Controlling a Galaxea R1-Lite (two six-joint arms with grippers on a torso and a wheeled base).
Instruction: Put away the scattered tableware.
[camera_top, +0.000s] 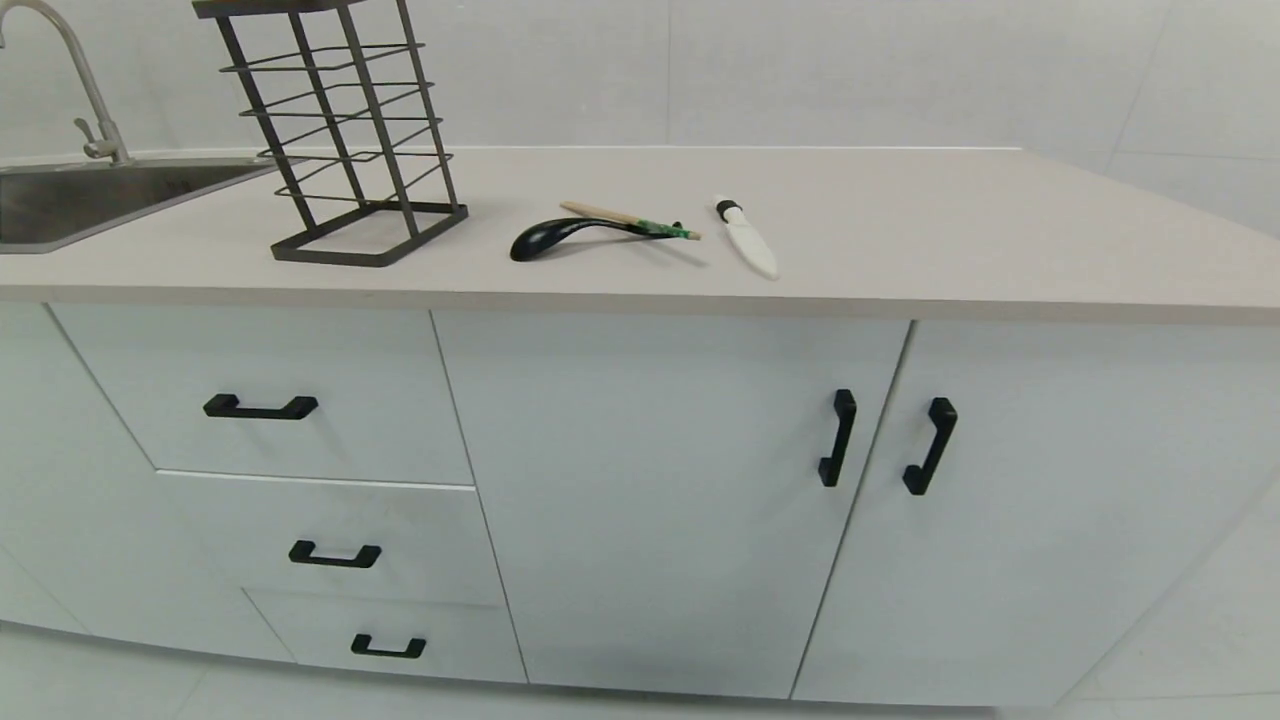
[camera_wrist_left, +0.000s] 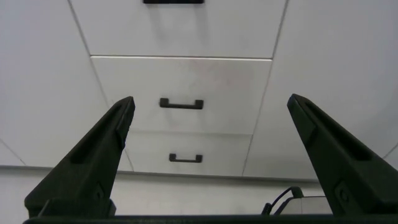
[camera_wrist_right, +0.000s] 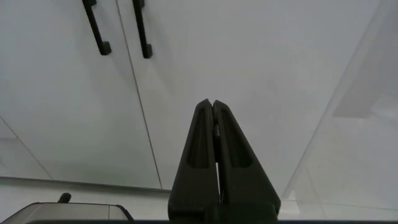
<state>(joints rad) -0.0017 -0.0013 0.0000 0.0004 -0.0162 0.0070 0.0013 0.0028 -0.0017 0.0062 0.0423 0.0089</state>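
Observation:
On the counter (camera_top: 900, 260) lie a black spoon (camera_top: 545, 238), a pair of wooden chopsticks with green ends (camera_top: 630, 220) resting across its handle, and a white knife with a black band (camera_top: 747, 238) just to their right. A black wire rack (camera_top: 345, 130) stands on the counter to their left. My left gripper (camera_wrist_left: 211, 104) hangs low in front of the drawers, open and holding nothing. My right gripper (camera_wrist_right: 212, 106) is shut with nothing in it, low before the cabinet doors.
A steel sink (camera_top: 90, 195) with a faucet (camera_top: 70, 70) sits at the counter's far left. Below are three drawers with black handles (camera_top: 260, 407) and two cabinet doors with vertical handles (camera_top: 838, 437). A tiled wall backs the counter.

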